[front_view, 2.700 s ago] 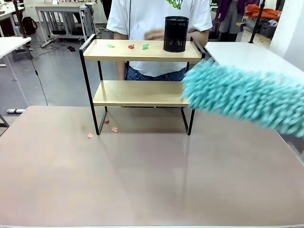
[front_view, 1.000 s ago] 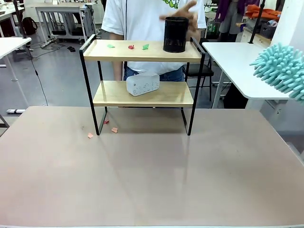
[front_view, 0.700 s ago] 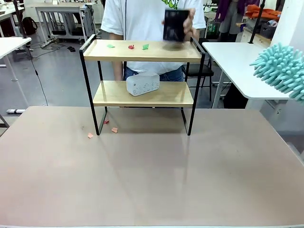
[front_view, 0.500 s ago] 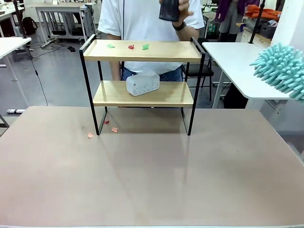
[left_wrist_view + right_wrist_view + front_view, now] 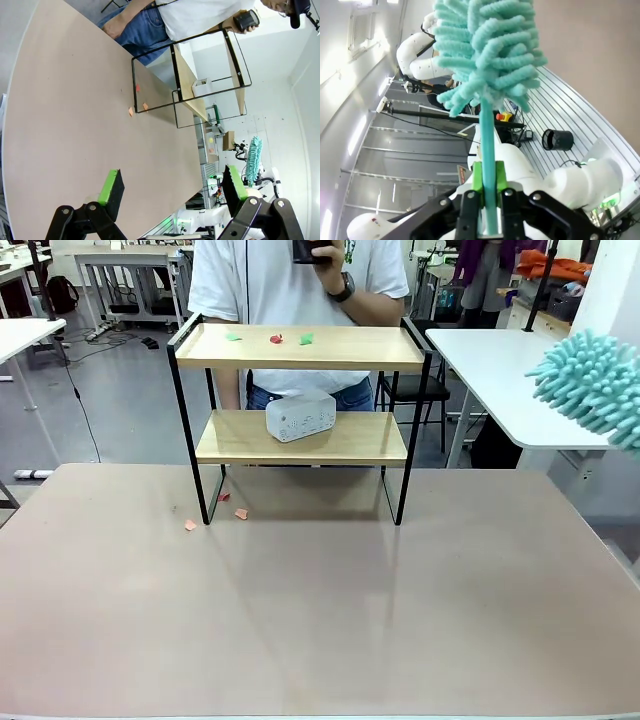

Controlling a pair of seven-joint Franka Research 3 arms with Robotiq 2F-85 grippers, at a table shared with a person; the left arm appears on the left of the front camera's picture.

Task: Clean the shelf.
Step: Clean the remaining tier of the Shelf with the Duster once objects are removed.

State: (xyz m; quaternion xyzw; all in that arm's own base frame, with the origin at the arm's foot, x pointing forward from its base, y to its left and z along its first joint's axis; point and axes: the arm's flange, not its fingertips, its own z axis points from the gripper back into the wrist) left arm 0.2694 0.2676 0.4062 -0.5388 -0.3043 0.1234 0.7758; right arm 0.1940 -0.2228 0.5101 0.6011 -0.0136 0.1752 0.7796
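The left gripper [image 5: 173, 184] hangs over the near end of the table [image 5: 320, 640] with its fingers wide apart and nothing in them. The right gripper [image 5: 488, 177] is squeezed tight on the thin handle of a fluffy blue-green duster [image 5: 595, 390], held up at the right side, well away from the shelf [image 5: 300, 440].

Small pink paper bits [image 5: 190, 525] lie on the table near the shelf's left legs. The shelf stands at the far side of the table. A white box [image 5: 300, 417] sits on its lower board. Green and red paper bits [image 5: 276, 338] lie on its top board. Behind it, a person's hand [image 5: 332, 260] holds a black cup [image 5: 246, 21] up high.

The duster is big and floppy. I think a fast sweep could push the white box off, snag on the black frame, or drop more bits onto the table.

The marks on the white box are too small to read.
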